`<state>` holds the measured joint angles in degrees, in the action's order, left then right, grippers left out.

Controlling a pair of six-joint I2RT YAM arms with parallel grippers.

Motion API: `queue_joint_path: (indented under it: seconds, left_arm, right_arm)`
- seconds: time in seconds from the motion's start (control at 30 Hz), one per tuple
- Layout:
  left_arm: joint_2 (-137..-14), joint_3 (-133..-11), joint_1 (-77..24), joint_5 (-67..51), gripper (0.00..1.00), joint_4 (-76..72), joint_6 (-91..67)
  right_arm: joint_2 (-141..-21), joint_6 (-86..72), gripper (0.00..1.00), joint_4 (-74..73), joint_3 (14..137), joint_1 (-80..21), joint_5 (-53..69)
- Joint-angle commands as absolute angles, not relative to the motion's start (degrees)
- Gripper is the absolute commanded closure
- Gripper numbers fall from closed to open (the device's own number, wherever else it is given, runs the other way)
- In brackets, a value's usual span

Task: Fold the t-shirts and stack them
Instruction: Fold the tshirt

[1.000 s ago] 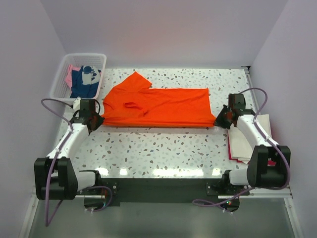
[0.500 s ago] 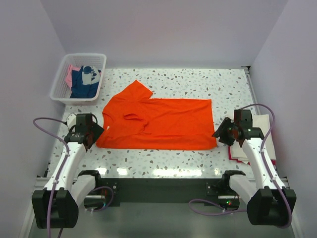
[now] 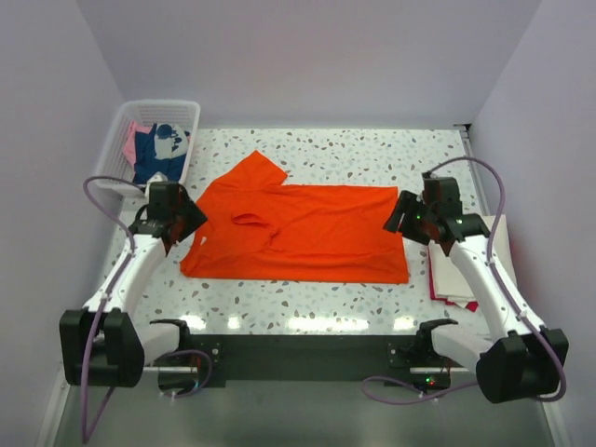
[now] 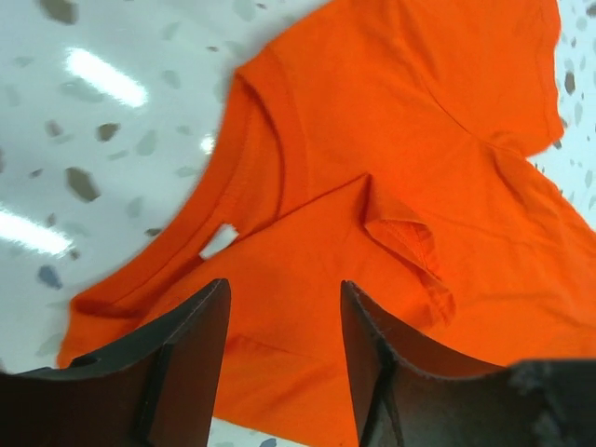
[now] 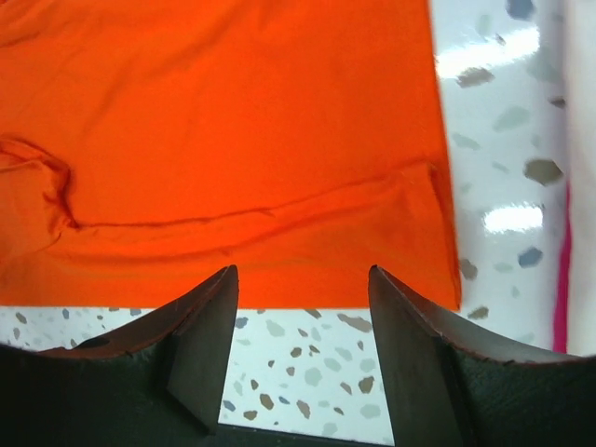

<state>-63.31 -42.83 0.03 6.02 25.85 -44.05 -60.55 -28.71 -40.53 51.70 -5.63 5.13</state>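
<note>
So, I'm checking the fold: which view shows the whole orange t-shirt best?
Top external: the orange t-shirt lies fully in frame, spread on the table. Left wrist shows only its collar end; right wrist only its hem end.

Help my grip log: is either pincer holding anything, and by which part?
Nothing is held: left pincer and right pincer stand open by the bright orange cloth t-shirt.
</note>
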Motion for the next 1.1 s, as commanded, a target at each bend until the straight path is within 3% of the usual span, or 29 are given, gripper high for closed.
queue_joint_path:
  seconds: [0.0, 0.2, 0.3, 1.07]
  left_arm:
    - [-70.2, -48.2, -4.0, 0.9, 0.46, 18.9, -39.1]
    - [-80.1, -50.0, -8.3, 1.3, 0.78, 15.8, -40.6]
    - [-84.4, -50.4, -8.5, 0.6, 0.86, 14.2, -41.3]
    - [-103.3, -62.2, -10.0, -4.7, 0.89, 8.6, -43.9]
  right_arm:
    - [-65.8, -26.5, 0.39, -34.3, 57.0, -12.2, 1.3]
    - [-72.8, -25.8, 0.40, -30.1, 61.0, -14.0, 1.6]
    - [-75.1, -25.0, 0.40, -29.0, 62.4, -14.1, 2.4]
    - [-82.5, -24.9, 0.40, -24.8, 64.3, -14.0, 3.9]
